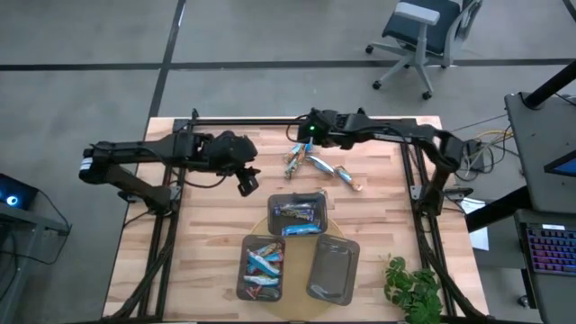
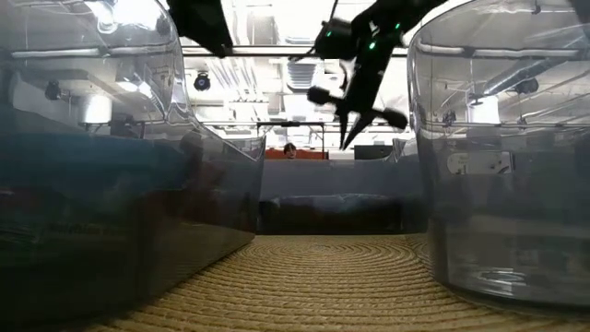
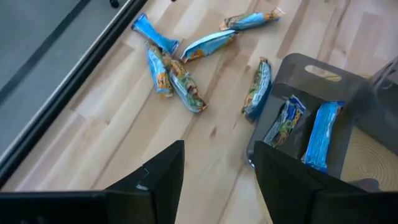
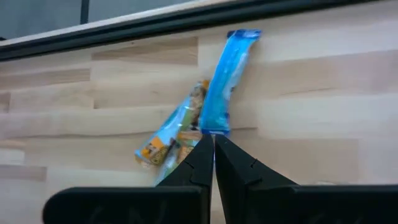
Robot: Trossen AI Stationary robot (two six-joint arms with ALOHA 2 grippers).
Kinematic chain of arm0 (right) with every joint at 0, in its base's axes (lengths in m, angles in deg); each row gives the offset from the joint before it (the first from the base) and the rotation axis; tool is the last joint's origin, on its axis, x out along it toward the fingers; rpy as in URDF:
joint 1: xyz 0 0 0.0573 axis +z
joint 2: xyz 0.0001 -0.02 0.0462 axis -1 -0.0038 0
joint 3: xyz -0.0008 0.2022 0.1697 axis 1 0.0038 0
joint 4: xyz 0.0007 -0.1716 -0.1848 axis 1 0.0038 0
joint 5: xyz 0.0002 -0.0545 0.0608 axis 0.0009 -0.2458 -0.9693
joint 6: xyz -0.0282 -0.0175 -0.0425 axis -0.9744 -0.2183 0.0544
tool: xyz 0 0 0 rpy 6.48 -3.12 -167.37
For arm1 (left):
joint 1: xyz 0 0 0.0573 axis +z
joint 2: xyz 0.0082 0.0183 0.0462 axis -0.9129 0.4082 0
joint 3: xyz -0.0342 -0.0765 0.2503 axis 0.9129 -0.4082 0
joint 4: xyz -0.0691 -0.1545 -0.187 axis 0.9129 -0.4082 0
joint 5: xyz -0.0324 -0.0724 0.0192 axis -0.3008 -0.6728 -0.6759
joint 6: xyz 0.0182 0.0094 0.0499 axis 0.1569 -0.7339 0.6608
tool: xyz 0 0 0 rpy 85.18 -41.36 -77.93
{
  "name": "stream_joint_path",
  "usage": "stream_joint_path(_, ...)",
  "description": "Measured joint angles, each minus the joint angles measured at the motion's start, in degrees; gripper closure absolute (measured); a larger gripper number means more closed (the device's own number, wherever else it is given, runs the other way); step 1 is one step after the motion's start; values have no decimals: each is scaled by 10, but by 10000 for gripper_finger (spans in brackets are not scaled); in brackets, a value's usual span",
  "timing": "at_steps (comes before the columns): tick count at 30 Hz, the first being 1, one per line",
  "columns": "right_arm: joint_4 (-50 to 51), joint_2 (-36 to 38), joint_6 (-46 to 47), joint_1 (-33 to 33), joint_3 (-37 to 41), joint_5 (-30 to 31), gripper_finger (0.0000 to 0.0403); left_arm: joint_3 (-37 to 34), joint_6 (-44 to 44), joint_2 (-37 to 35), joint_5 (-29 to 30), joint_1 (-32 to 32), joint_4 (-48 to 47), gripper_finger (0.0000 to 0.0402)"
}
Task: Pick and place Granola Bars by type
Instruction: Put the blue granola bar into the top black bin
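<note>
Best to part the right gripper's (image 4: 213, 144) pressed-together fingertips before straddling the plain blue bar (image 4: 227, 81) lengthwise, clear of the neighbouring printed bar (image 4: 171, 134); left gripper (image 3: 217, 168) apart above the desk (image 3: 124, 118).

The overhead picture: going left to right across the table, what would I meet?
Left gripper → tray of blue bars → loose bars → empty tray → potted plant.

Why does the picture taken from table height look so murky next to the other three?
Low view: two clear trays stand right at the lens, out of focus, filling both sides; bright ceiling lights wash out the top, leaving the right gripper a dark silhouette. High view: even light. Wrist views: the bars look sharp on the table.
</note>
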Motion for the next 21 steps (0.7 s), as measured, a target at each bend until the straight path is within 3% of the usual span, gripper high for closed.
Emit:
stream_joint_path(5,-21,-50,20,1,0,3,394,-20,-12,-8,-7,0,11,227)
stream_joint_path(8,-30,-70,35,16,0,34,394,-24,-11,-8,-8,0,16,227)
stream_joint_path(12,-29,-79,39,56,0,116,393,-24,-10,-8,-9,0,16,227)
stream_joint_path(17,-39,-89,61,103,0,267,380,-24,9,-8,-9,0,16,227)
stream_joint_path(21,-49,-112,64,113,-1,287,368,-24,15,-8,-9,0,16,227)
